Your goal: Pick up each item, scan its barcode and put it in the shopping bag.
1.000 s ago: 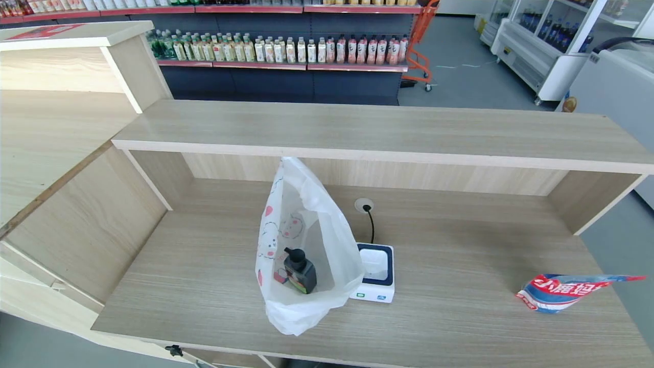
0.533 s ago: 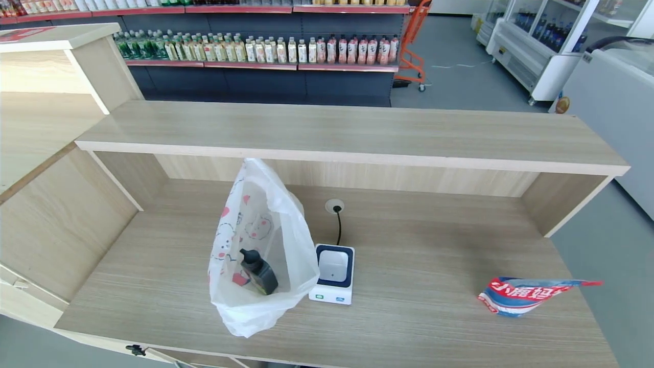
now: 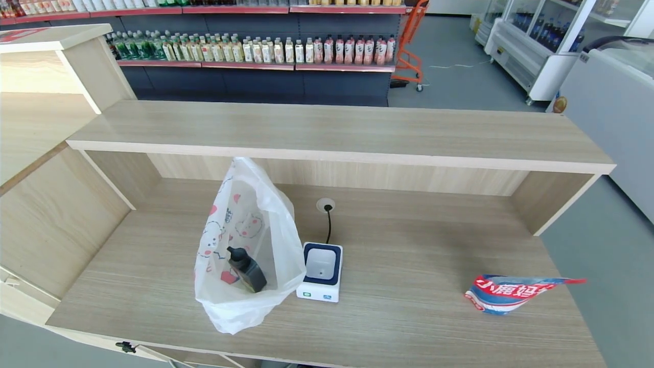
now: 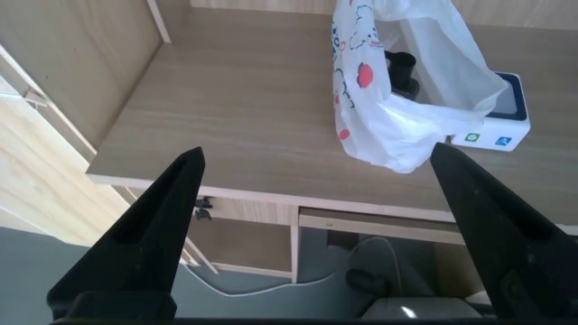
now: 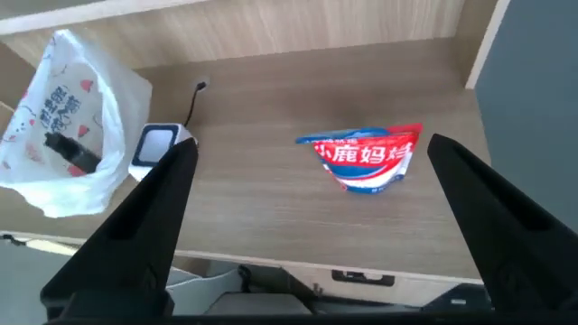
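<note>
A white shopping bag (image 3: 245, 240) with cartoon prints stands open at the middle left of the wooden counter, a dark pump bottle (image 3: 247, 269) lying inside it. Right beside the bag sits a white and navy barcode scanner (image 3: 320, 272). A red, blue and white pouch (image 3: 511, 294) lies far right near the counter's front corner. My left gripper (image 4: 316, 244) hangs open off the counter's front edge, short of the bag (image 4: 379, 99). My right gripper (image 5: 312, 235) is open too, high above the front edge, with the pouch (image 5: 366, 158) lying beyond it.
A raised shelf (image 3: 337, 130) overhangs the back of the counter, with wooden side walls (image 3: 56, 220) left and right. The scanner's black cable (image 3: 328, 225) runs to a grommet behind it. Bare counter (image 3: 409, 266) stretches between scanner and pouch.
The head camera has moved to the right, so the whole scene has slid left in its picture. Bag, scanner and pouch keep their places on the counter.
</note>
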Motion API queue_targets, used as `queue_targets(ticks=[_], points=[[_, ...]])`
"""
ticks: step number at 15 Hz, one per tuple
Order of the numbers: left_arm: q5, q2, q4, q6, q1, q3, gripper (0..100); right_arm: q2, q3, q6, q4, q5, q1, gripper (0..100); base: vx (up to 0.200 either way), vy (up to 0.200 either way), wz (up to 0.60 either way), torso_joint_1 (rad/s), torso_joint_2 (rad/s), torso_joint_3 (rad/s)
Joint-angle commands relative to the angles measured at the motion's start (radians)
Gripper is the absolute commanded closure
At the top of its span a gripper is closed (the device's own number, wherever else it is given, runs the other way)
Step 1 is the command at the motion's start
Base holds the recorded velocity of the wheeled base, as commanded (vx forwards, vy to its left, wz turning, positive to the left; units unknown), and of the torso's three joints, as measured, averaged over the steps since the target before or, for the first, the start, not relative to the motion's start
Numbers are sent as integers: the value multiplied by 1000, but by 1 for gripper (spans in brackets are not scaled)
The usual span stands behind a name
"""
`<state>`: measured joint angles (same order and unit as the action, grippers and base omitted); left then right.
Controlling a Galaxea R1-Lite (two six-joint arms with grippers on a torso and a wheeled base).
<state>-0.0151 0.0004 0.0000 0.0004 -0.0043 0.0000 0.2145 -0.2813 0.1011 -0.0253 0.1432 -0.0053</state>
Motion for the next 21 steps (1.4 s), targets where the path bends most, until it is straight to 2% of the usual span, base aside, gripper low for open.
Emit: queue_targets(ticks=[1, 2, 3, 5, 7, 10, 14, 20, 21], points=[[0, 0, 0, 0, 0, 0, 0, 732, -575, 404, -197, -145, -85, 0, 0, 0, 0, 0, 0, 0], [0, 0, 0, 1, 0, 0, 0, 858, -630, 548, -255, -232, -87, 0, 0, 0, 0, 0, 0, 0], [0, 0, 0, 0, 0, 0, 0, 976, -642, 675, -335, -248, -108, 0, 0, 0, 0, 0, 0, 0], [0, 0, 0, 0, 0, 0, 0, 1065, -581, 764, -378, -248, -104, 0, 0, 0, 0, 0, 0, 0], [0, 0, 0, 0, 0, 0, 0, 1105, -495, 783, -349, -243, -82, 0, 0, 0, 0, 0, 0, 0], [0, 0, 0, 1, 0, 0, 0, 1215, -412, 783, -153, -238, -76, 0, 0, 0, 0, 0, 0, 0], [0, 0, 0, 0, 0, 0, 0, 1370, -415, 784, -45, -238, -48, 0, 0, 0, 0, 0, 0, 0], [0, 0, 0, 0, 0, 0, 0, 1579, -427, 776, 191, -240, -5, 0, 0, 0, 0, 0, 0, 0], [0, 0, 0, 1, 0, 0, 0, 1605, -434, 775, 209, -241, 5, 100, 0, 0, 0, 0, 0, 0]])
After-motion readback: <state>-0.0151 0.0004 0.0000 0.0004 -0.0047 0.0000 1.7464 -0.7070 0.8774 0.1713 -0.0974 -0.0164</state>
